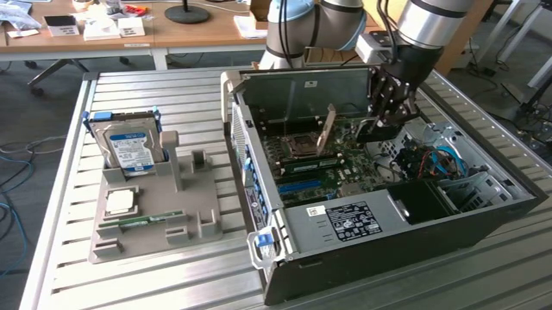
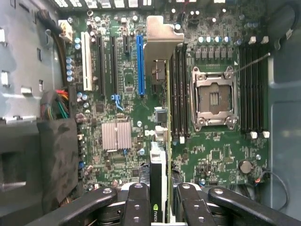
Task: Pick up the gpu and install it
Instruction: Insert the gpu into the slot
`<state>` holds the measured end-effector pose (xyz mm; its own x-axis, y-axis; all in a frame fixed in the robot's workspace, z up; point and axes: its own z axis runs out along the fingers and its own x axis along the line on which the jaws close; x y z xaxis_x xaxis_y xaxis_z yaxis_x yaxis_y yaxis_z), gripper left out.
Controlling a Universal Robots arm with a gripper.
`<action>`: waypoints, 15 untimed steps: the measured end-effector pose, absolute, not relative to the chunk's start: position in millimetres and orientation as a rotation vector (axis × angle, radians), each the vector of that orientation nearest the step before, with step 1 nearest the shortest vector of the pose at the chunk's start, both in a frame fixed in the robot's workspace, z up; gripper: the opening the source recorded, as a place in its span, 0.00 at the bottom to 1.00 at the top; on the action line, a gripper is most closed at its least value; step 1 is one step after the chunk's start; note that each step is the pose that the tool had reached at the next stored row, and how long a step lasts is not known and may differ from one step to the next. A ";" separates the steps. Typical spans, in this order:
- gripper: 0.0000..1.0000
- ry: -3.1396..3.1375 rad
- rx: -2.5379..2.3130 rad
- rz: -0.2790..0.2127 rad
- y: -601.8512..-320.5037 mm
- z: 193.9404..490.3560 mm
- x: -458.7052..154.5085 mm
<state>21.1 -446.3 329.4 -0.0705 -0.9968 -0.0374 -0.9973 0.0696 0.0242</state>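
gpu (image 2: pixel 158 162) x1, held edge-on in 1 gripper (image 2: pixel 162 200).

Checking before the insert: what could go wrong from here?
1. The gpu, held between the fingers, looks offset from the blue slot toward the memory slots; pressing down here could hit them.
2. Its silver bracket might snag on the case.

A robotics lab: slatted metal bench (image 1: pixel 172 284), open computer case (image 1: pixel 414 252), cluttered wooden desks (image 1: pixel 216 35), floor cables (image 1: pixel 13 158).
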 end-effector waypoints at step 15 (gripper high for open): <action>0.27 2.286 -2.131 0.063 -446.3 329.5 5.8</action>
